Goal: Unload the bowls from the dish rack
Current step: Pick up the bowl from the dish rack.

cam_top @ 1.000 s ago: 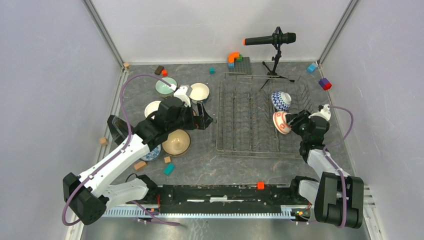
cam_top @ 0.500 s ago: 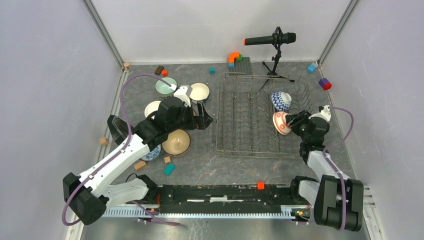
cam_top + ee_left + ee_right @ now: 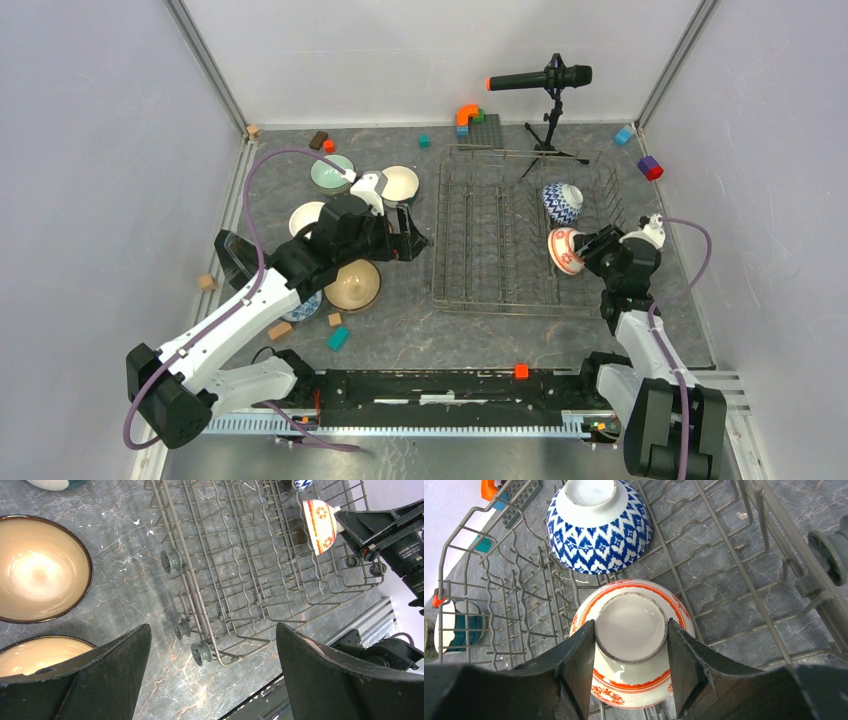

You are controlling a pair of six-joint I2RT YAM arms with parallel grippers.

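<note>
Over the last second the red-and-white bowl (image 3: 562, 250) has crept slightly toward 6 o'clock, and the right arm has drawn back toward its base. We judge that the lift out of the dish rack (image 3: 470, 250) has only begun: the bowl still hangs over the rack's 4 o'clock area.

The right gripper (image 3: 587, 247) reaches toward 9 o'clock, its jaws half closed on the bowl's foot ring. The blue-and-white bowl (image 3: 562, 201) stands in the rack at its 2 o'clock.

The left gripper (image 3: 212, 630) hovers at the rack's 9 o'clock edge, its jaws wide and empty, above the tabletop (image 3: 400, 340) near the tan bowls (image 3: 42, 567).
</note>
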